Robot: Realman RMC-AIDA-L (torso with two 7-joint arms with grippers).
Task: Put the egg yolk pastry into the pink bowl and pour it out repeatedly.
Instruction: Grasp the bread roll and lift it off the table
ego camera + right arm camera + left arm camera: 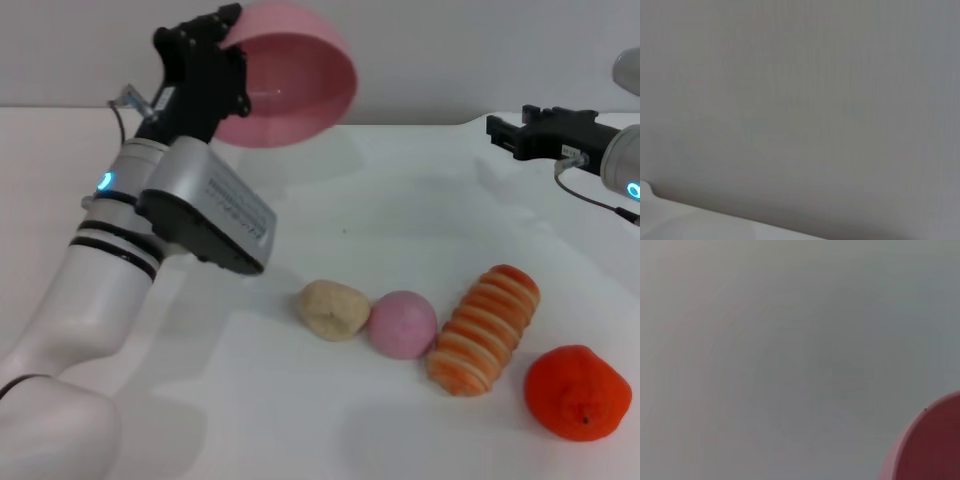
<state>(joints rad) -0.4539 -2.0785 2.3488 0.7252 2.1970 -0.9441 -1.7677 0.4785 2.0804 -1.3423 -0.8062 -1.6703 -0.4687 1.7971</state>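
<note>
— What is lying on the white table (400, 210)?
— One egg yolk pastry (333, 309), touching one pink ball (403, 324); one striped bread (485, 328); one orange fruit (578, 392). Some writing is showing on the left arm.
— And the grippers?
— The left gripper (215, 50) is clamping the single pink bowl (295, 85) by its rim, tipped aloft. The right gripper (508, 133) is hovering far right; jaws unclear.

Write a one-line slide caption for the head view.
Left gripper holds the pink bowl tipped aloft; the egg yolk pastry lies on the table.
</note>
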